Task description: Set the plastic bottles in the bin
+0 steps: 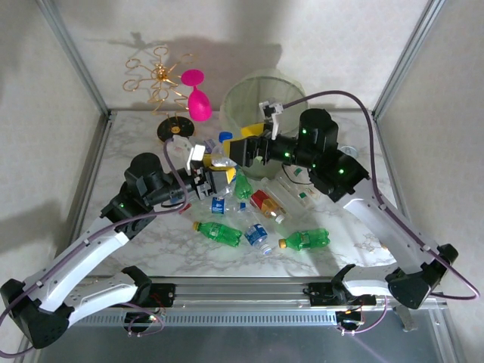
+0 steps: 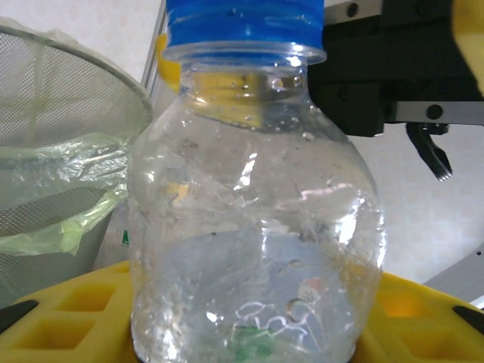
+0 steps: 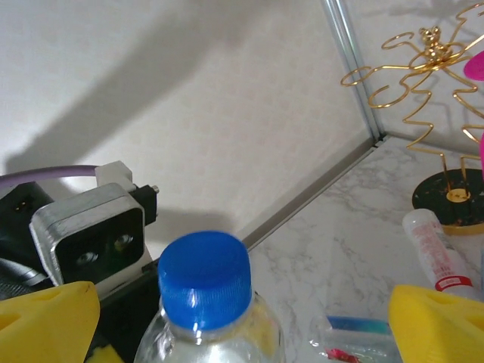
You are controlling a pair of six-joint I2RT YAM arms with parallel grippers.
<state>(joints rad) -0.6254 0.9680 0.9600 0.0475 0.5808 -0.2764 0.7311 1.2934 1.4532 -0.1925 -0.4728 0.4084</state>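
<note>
1. Top view: the left gripper (image 1: 212,168) has its jaws pinched on a clear bottle (image 1: 220,158) near the middle of the table. The bin (image 1: 234,94), round with a pale green liner, sits at about 1 o'clock from it. The other bottles (image 1: 218,232), green ones plus blue and red labels, lie around 6 o'clock. The right gripper (image 1: 240,145) is just at 2 o'clock of the held bottle.
2. Left wrist: the bottle is crinkly and see-through, with a blue cap (image 2: 242,23). Yellow fingers (image 2: 76,302) hug its base, and the bin is at 9 o'clock.
3. Right wrist: the right gripper's fingers (image 3: 439,318) are spread wide with the cap between them, gripping nothing.
</note>
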